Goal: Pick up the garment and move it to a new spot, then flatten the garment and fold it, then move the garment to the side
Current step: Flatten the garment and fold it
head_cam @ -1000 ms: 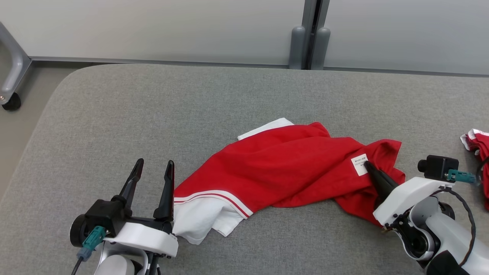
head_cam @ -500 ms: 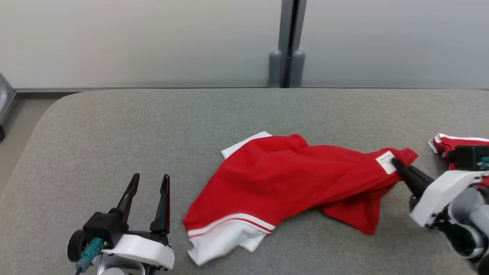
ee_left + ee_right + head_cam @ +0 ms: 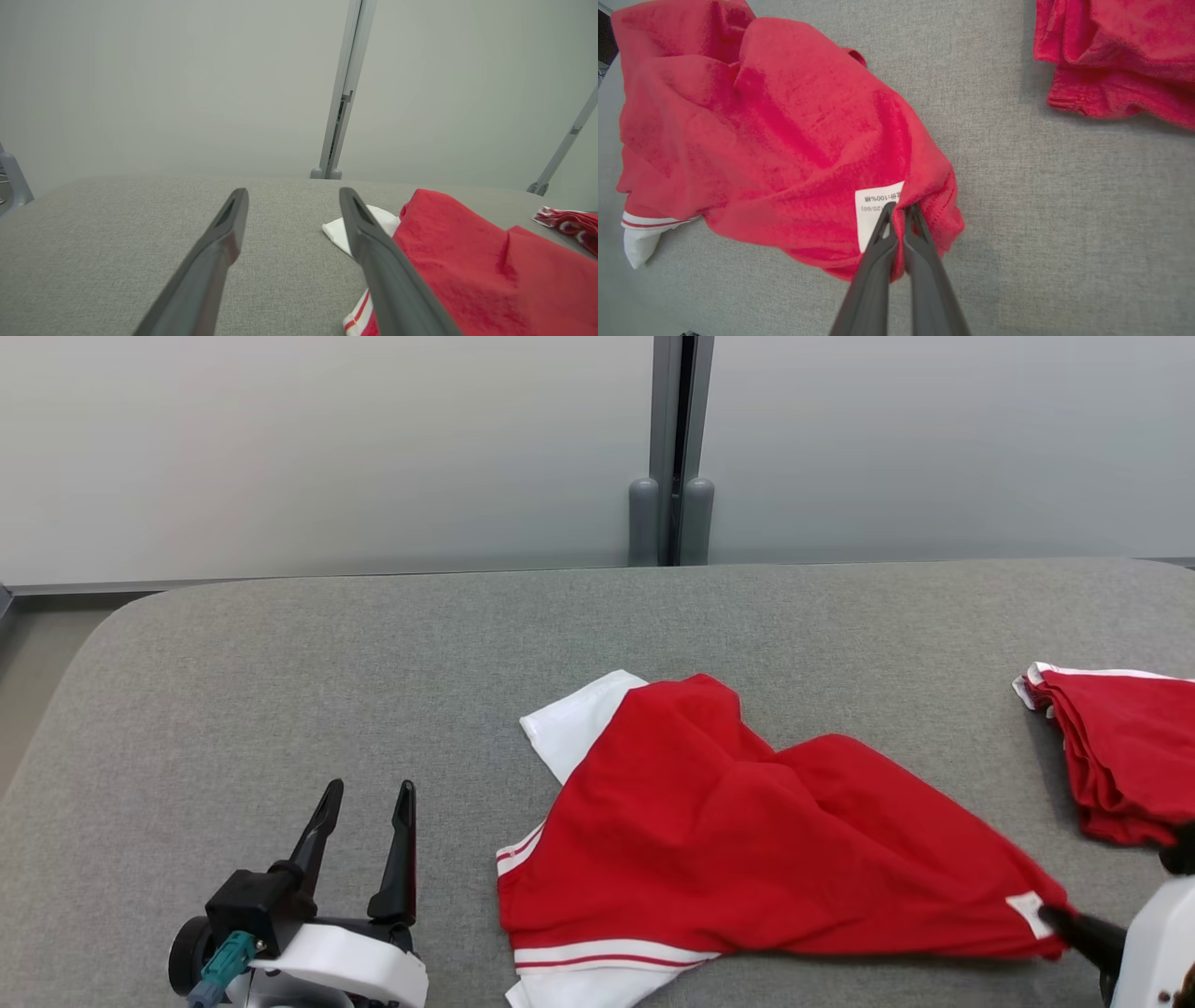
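Note:
The garment (image 3: 747, 840) is a red shirt with white striped trim, lying crumpled across the grey padded table (image 3: 327, 663). At the lower right my right gripper (image 3: 1053, 917) is shut on the garment's corner beside its white label (image 3: 1027, 912). The right wrist view shows both fingers pinching the red cloth (image 3: 784, 140) at the label (image 3: 873, 214), gripper (image 3: 901, 208). My left gripper (image 3: 366, 790) stands open at the lower left, apart from the garment's white hem. In the left wrist view the garment (image 3: 467, 261) lies to the right of that gripper (image 3: 292, 191).
A second red garment pile (image 3: 1120, 747) lies at the table's right edge, seen in the right wrist view as a folded heap (image 3: 1111, 56). A grey wall post (image 3: 670, 448) stands behind the table. Bare grey table stretches to the left and far side.
My right gripper has dragged the garment's labelled corner toward the near right, stretching the cloth out. The head camera has shifted too. The left gripper stays open in place.

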Robot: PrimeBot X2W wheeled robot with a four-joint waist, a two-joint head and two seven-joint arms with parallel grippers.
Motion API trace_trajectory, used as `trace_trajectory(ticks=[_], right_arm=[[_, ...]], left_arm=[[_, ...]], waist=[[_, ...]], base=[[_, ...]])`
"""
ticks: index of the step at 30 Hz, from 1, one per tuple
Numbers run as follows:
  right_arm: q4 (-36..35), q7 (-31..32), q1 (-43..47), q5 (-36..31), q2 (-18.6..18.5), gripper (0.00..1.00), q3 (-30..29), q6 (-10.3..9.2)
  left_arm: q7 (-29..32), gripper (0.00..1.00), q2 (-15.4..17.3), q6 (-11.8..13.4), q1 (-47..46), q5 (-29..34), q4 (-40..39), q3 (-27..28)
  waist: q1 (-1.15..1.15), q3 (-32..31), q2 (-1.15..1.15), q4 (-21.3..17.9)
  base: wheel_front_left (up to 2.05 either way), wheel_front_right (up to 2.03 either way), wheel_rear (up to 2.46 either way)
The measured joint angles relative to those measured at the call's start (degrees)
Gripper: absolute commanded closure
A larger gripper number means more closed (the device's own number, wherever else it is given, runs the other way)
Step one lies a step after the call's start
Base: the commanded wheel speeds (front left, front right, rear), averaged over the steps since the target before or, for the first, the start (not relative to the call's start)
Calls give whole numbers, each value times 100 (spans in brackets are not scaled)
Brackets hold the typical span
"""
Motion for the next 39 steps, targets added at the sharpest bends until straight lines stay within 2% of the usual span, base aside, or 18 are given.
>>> trace_trajectory(ticks=[2, 3, 4, 5, 8, 12, 18, 21, 29, 34, 39], right_arm=[[121, 31, 215, -135, 127, 100, -130, 0], [121, 31, 215, -135, 127, 79, -130, 0], [194, 31, 306, -205, 235, 22, -197, 0], [244, 38, 376, -259, 356, 0, -258, 0], [330, 47, 498, -477, 714, 0, -481, 0], [198, 135, 566, -858, 927, 0, -805, 0], [-621, 24, 609, -1658, 1170, 0, -1544, 0], [-1139, -291, 664, -2281, 1524, 0, -2098, 0], [-1501, -645, 915, -3027, 2423, 0, -2605, 0], [-1508, -680, 969, -3214, 2684, 0, -2633, 0], [-1483, -680, 910, -3271, 2788, 0, -2577, 0]], left_arm=[[0, 0, 12, 0, 0, -1, 21, -8], [0, 0, 12, 0, 0, -1, 21, -8], [1, 0, 21, -1, 0, -1, 34, -16], [1, 0, 27, -1, -1, -4, 43, -29], [27, 0, 59, -1, -3, -8, 53, -49], [80, 0, 125, -1, -6, -8, 41, -64], [226, 0, 182, 23, -5, -44, -26, -86], [675, 0, 253, 14, 15, -92, -22, -169], [2287, 0, 337, -260, 103, -587, 91, -652], [3172, 0, 439, -335, -2, -978, 163, -1044], [3843, 0, 520, -358, -275, -1304, 240, -1380]], waist=[[0, 1, 0, -6], [0, 1, 0, -6], [0, 5, 0, -9], [0, 6, 0, -10], [0, -4, 0, -14], [0, -15, 0, -27], [0, -46, 0, -38], [0, -80, 0, -31], [0, -74, 0, -19], [0, 26, 0, -61], [0, 126, 0, -175]], base=[[0, 0, 0], [0, 0, 0], [0, 0, 0], [0, 0, 0], [0, 0, 0], [0, 0, 0], [0, 0, 0], [0, 0, 0], [0, 0, 0], [0, 0, 0], [0, 0, 0]])
